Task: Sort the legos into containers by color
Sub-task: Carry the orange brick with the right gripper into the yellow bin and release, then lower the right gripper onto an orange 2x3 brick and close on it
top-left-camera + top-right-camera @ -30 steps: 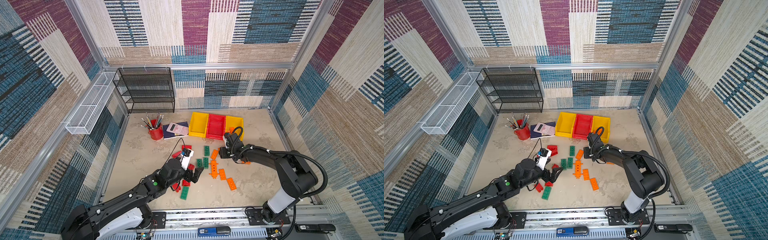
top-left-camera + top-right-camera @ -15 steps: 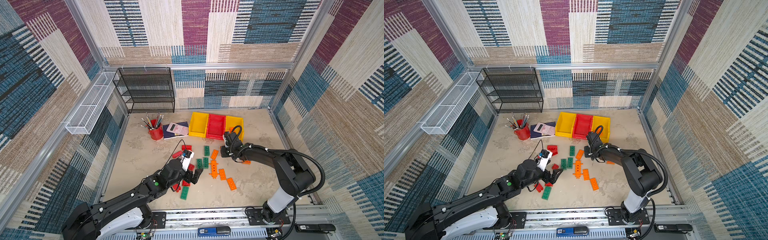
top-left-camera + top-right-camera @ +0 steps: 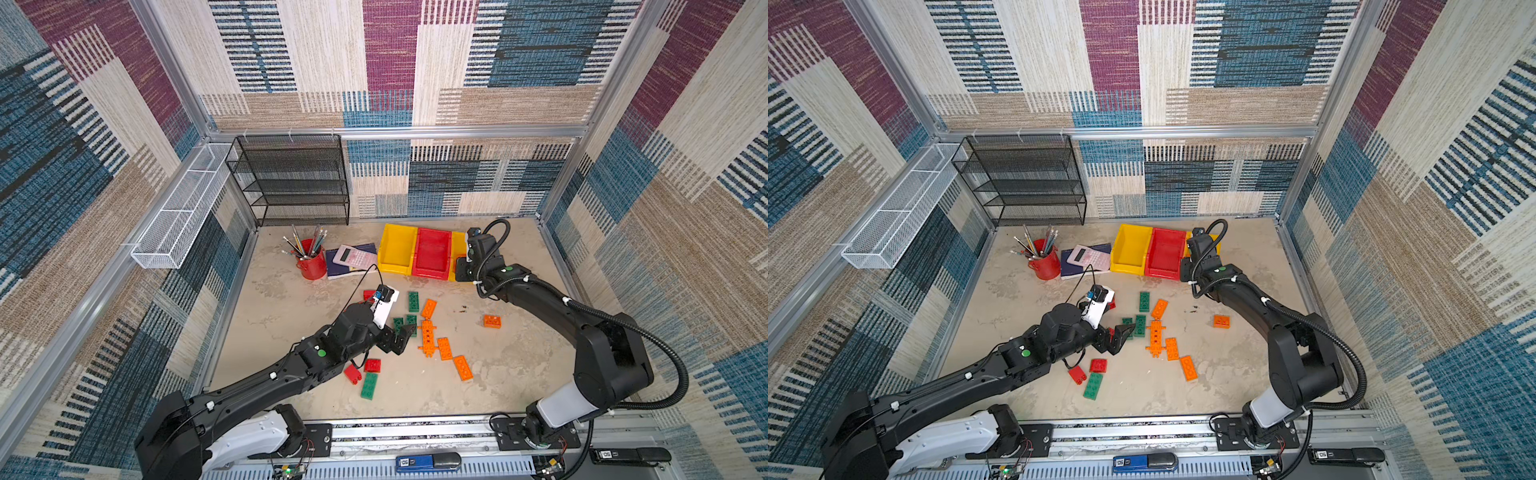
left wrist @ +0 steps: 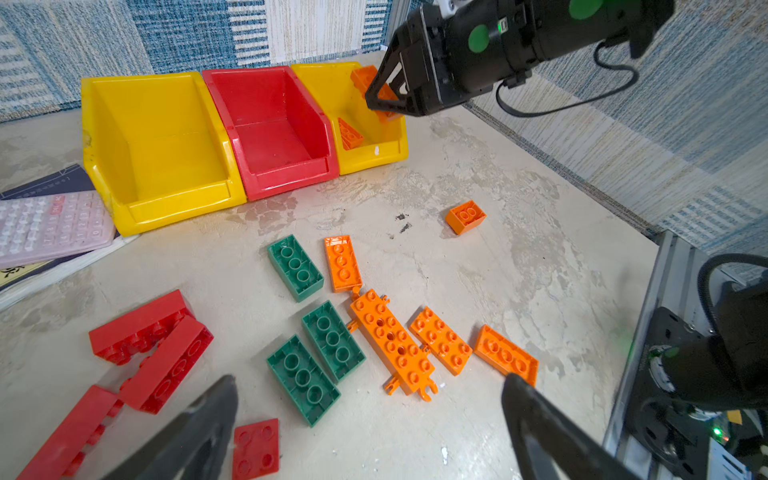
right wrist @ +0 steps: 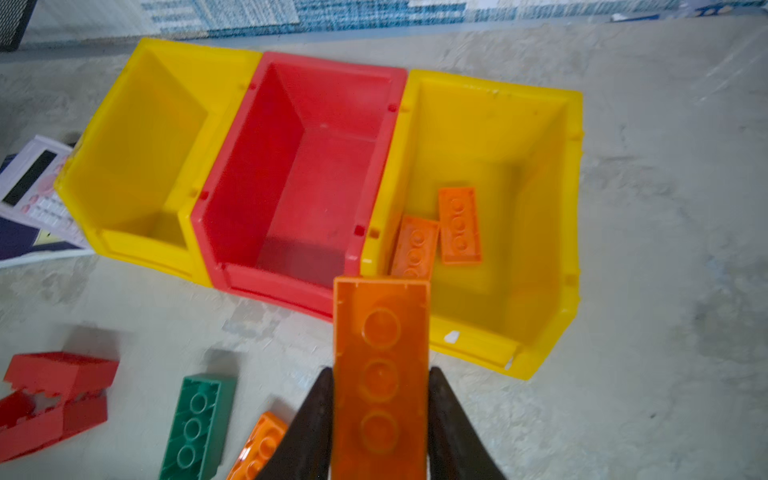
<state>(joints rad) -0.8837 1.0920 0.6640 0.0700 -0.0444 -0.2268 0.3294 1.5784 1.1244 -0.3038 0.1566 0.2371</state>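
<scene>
Legos (image 3: pixel 444 348) lie loose on the table (image 3: pixel 291 316). One orange brick (image 5: pixel 380 332) is pinched in the right gripper (image 5: pixel 380 374), seemingly over the front lip of the right yellow bin (image 5: pixel 573 166), which holds two orange bricks (image 5: pixel 459 226). The left gripper (image 4: pixel 369 381) gapes wide above the loose pieces.

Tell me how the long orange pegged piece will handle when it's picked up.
The long orange pegged piece is likely stiff, being moulded plastic. It lies flat, so it shouldn't roll. Its side pegs may snag the orange brick beside it.
</scene>
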